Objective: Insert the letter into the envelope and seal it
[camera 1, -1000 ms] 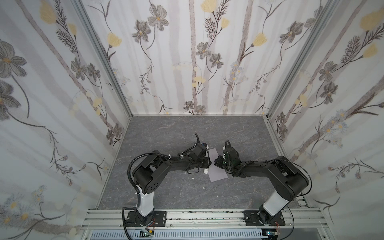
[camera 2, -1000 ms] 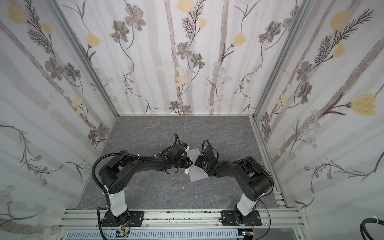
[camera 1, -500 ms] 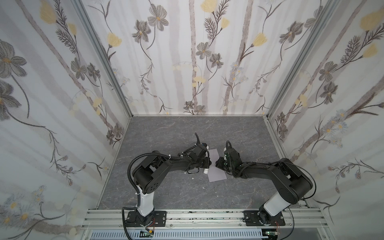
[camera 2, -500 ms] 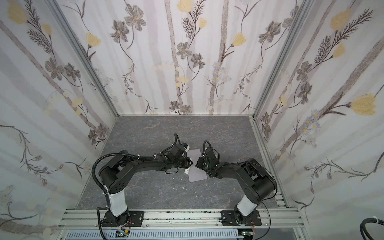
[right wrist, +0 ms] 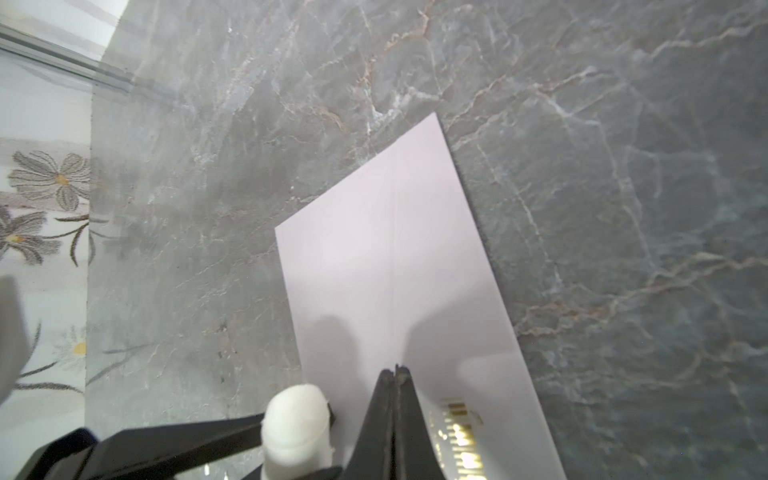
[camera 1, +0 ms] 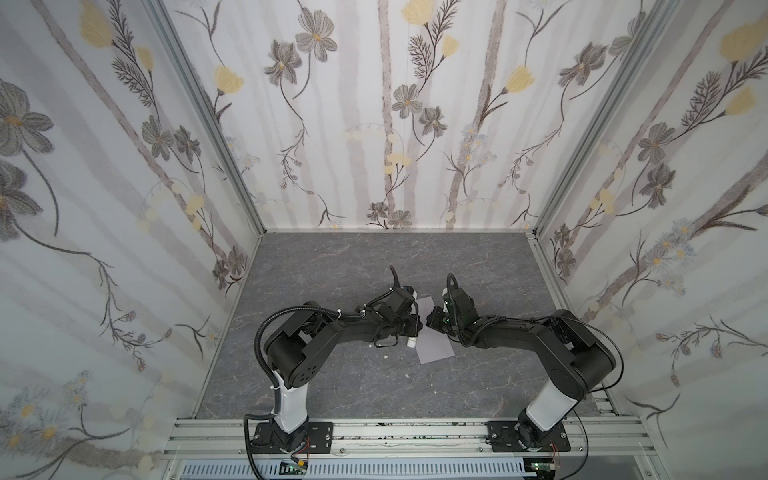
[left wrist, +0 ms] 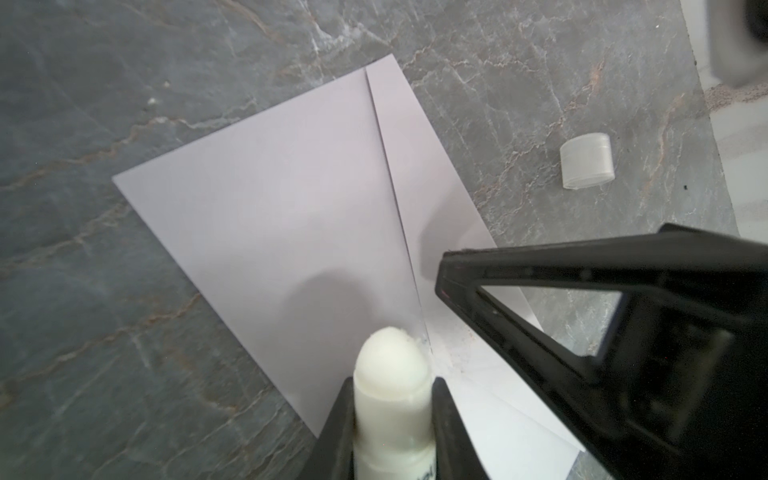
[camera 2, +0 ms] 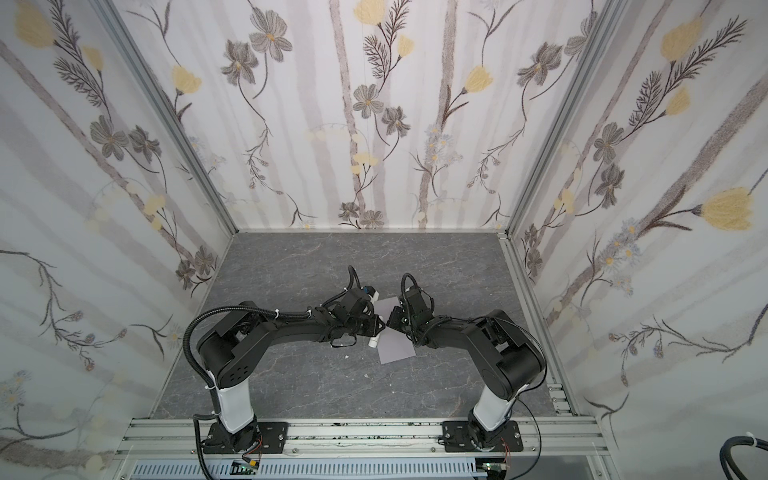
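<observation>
The grey-lavender envelope (camera 1: 434, 347) (camera 2: 395, 345) lies flat on the table between the two arms. My left gripper (left wrist: 390, 388) (camera 1: 415, 328) is shut on a white glue stick (left wrist: 390, 370) (right wrist: 296, 419). The stick's bare tip sits at a fold line of the envelope (left wrist: 291, 216). My right gripper (right wrist: 395, 370) (camera 1: 434, 319) is shut with nothing between its fingers. Its tip rests on the envelope (right wrist: 395, 257) right beside the glue stick. The same shut tip (left wrist: 446, 270) shows in the left wrist view. The letter shows in no view.
A small translucent white cap (left wrist: 586, 166) lies on the grey marbled table (camera 1: 374, 266) beside the envelope. A few white crumbs (camera 1: 385, 356) lie near the left arm. Flowered walls close in the table on three sides, with a metal rail (camera 1: 395, 432) in front.
The right arm's elbow and gripper have shifted slightly. The left gripper and the glue stick stay where they were.
</observation>
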Controlling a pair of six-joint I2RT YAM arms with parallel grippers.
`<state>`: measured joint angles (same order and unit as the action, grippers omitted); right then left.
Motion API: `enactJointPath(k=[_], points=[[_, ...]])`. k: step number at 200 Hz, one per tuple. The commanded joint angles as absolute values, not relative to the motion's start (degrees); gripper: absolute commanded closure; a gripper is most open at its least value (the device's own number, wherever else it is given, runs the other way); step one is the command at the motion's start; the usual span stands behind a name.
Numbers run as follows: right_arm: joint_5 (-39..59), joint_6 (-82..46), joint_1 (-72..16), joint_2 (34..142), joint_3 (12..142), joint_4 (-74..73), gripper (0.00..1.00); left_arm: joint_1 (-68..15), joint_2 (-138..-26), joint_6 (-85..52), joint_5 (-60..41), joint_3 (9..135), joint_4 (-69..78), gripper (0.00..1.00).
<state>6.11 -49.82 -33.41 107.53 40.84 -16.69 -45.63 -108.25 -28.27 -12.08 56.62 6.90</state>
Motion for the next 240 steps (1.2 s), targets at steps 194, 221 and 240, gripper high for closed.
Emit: enactJointPath(k=[194, 221, 240], points=[[7.2, -51.2, -33.1, 101.2, 37.1, -17.8, 1.00, -45.5, -108.8, -27.8, -9.7, 56.8, -0.8, 1.00], [7.6, -51.2, -32.8, 104.5, 38.1, -19.3, 1.00, -45.5, -108.8, -27.8, -9.8, 56.9, -0.8, 1.00], [8.1, -51.5, -32.8, 106.8, 38.6, -20.8, 1.00, -45.5, -108.6, -27.8, -9.7, 56.8, -0.8, 1.00]])
